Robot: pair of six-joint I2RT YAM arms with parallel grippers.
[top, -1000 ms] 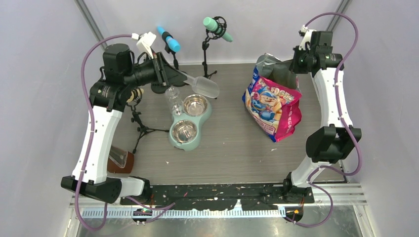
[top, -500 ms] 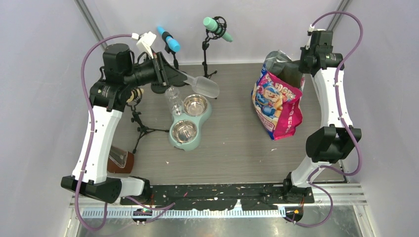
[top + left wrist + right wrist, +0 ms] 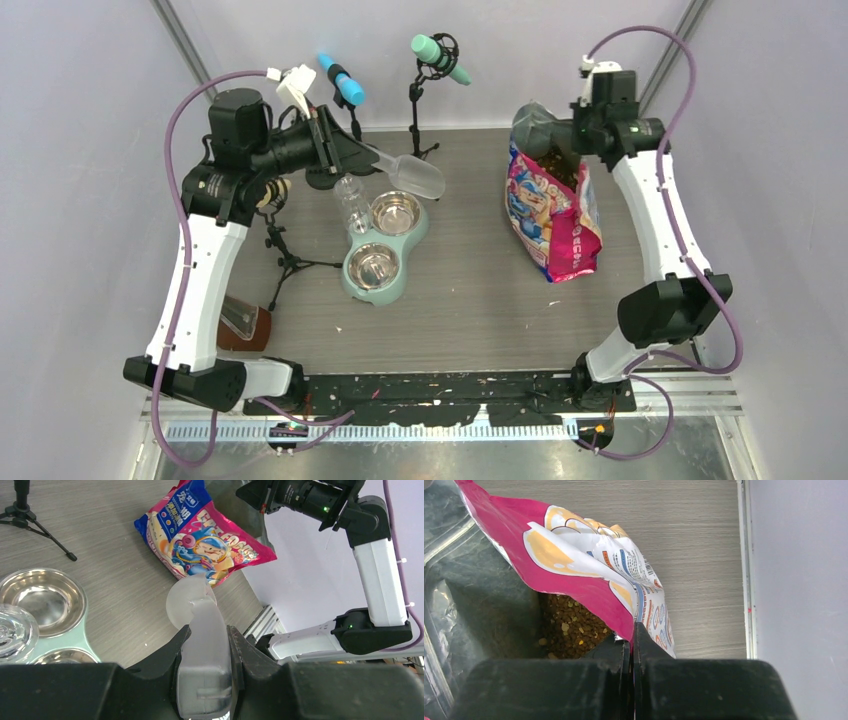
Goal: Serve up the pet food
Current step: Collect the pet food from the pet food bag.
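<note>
My right fingers [image 3: 638, 637] are clenched on the torn top edge of the bag [image 3: 574, 565], pinching one side of its mouth. Just past that pinch the kibble [image 3: 574, 625] shows, brown pellets lying low inside the bag. The bag stands tilted near the far right corner of the worktop [image 3: 470, 290].

My left fingers [image 3: 241, 650] grasp the handle of the scoop [image 3: 192, 600], which looks empty. It hangs in the air beside the feeder [image 3: 352, 285], left of the worktop's middle and well apart from the bag. Both steel bowls look bare.

I judge that I am at the scooping step: the bag is held open and nothing is served yet. Next I must carry the scoop across to the bag's mouth and dip it deep. Meanwhile my right fingers should keep the bag's edge pulled clear, so the mouth does not fold shut or the bag tip.
</note>
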